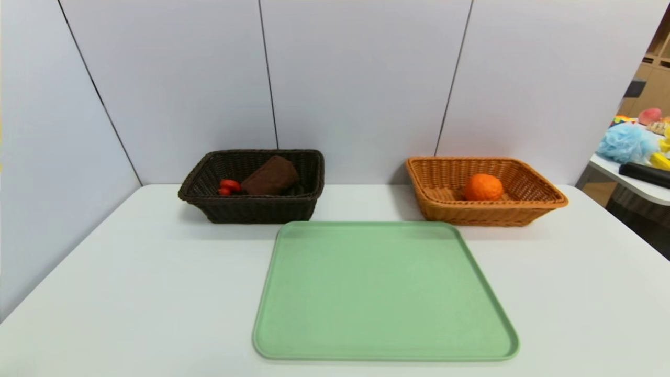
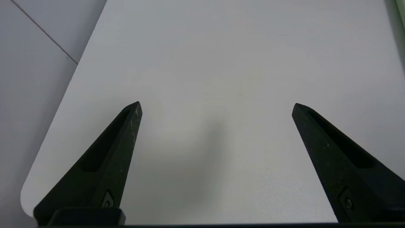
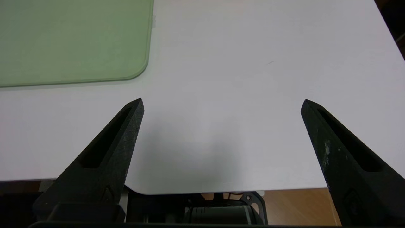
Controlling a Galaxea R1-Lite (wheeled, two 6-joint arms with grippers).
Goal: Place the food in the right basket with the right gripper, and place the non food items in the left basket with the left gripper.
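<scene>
Both stood wide and empty, left gripper point(image 2: 217, 108) and right gripper point(image 3: 222, 105) flanking the green tray point(image 1: 384, 293), which a low inward sweep could have knocked askew.

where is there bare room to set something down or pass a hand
The green tray is bare. So is the white table left of it, up to the side wall, and right of it, to the table's edge. Crowded: inside the dark basket, where the towel and red toy lie.
</scene>
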